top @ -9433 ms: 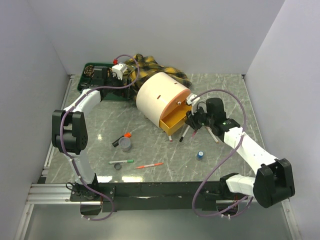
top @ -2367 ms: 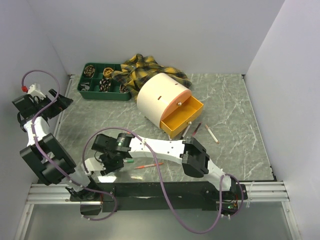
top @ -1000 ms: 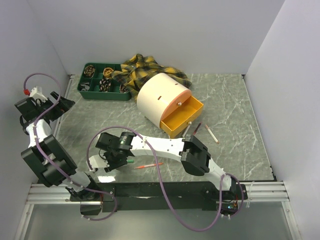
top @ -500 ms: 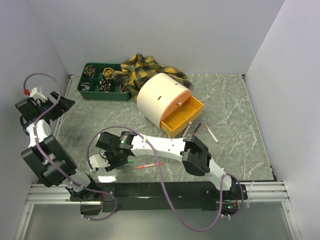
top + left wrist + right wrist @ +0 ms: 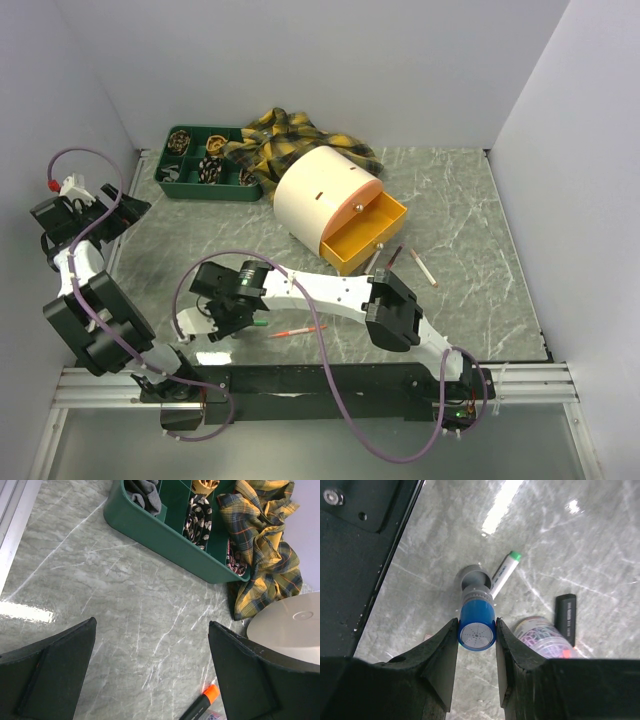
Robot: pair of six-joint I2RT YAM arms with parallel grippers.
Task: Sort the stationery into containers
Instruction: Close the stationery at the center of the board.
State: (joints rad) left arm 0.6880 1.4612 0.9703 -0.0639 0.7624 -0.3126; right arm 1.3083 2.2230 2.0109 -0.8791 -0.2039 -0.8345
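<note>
The right gripper (image 5: 476, 641) has its jaws pinching a small blue cylinder (image 5: 477, 628) low over the grey marble bench (image 5: 580, 540), near a small grey tape roll (image 5: 471, 574). The narrow hold could let it slip. The left gripper (image 5: 150, 672) has its jaws spread.

A robotics lab test cell: plain white partition walls (image 5: 330, 60) enclose a grey marble-patterned table (image 5: 460, 200), with two cabled robot arms (image 5: 320, 290) bolted to a metal rail (image 5: 100, 385).

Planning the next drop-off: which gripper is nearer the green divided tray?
Left. The left gripper hangs just short of the green tray, at its near-left side. The right gripper is far back toward the robot, shut on a blue-capped tube.
</note>
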